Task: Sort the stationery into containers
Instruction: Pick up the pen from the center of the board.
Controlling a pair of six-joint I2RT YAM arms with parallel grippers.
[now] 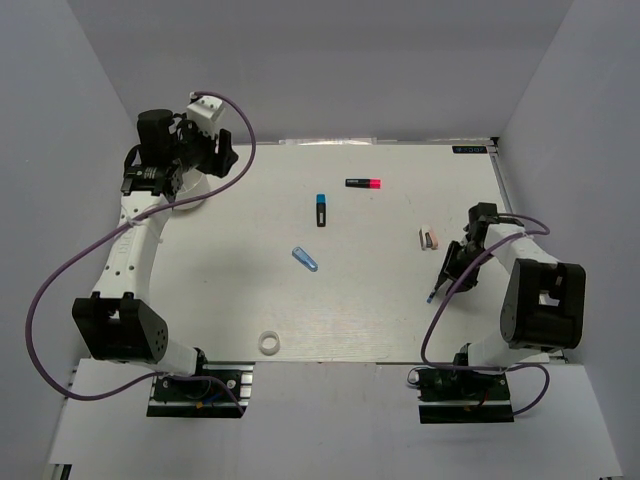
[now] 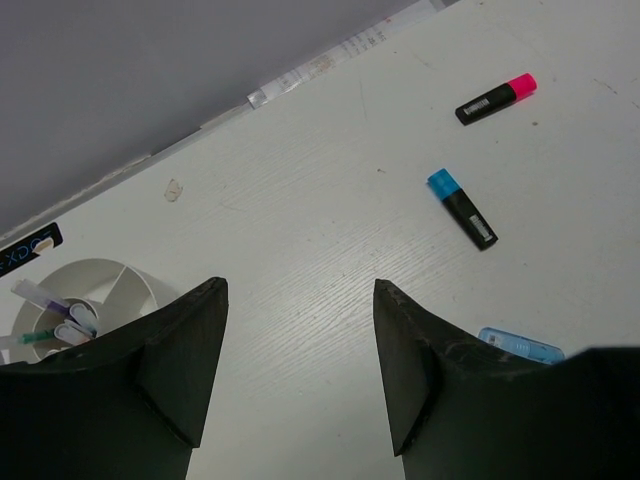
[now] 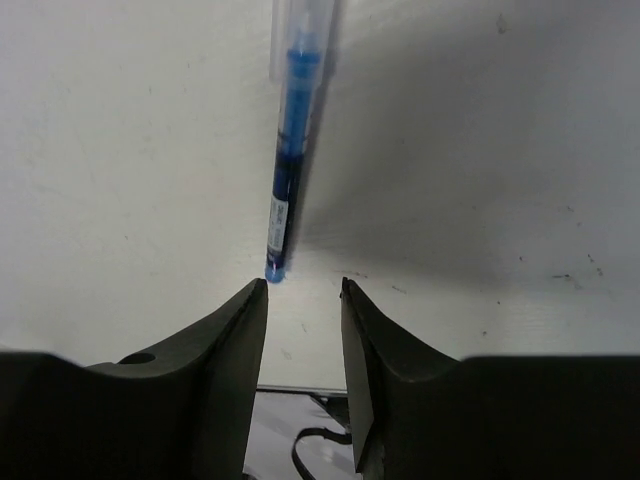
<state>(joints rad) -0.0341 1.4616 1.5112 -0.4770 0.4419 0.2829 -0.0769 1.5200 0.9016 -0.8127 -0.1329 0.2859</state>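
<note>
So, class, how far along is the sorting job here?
Done: a few pens sit in the white tub. In hand: nothing; the left gripper is open near the tub, the right gripper open just short of a blue pen. Left: that pen, the pink marker, blue marker, blue tube and tape ring, all loose on the table.

We see a white table (image 1: 380,300) with faint wood grain, closed in by grey walls (image 1: 380,60) behind it and on both sides. A small black label (image 1: 468,150) sits on the table's far edge, toward its right corner. A small pale mark (image 2: 174,189) shows on the table near that far edge.
</note>
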